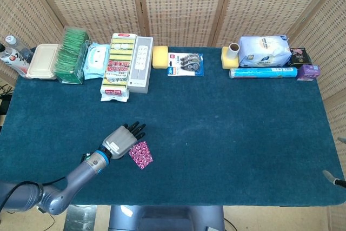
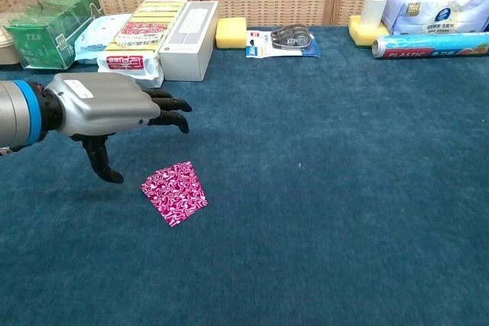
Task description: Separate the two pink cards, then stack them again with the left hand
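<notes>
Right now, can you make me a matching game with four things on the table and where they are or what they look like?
Things:
1. pink cards
2. left hand
3. yellow sponge
4. blue roll

Clues:
A. lying on its side at the far right of the back row
B. flat on the cloth near the front
C. hovering open above the cloth, holding nothing
D. at the back, between the white box and the tape pack

Pairs: 1-B, 2-C, 3-D, 4-A
</notes>
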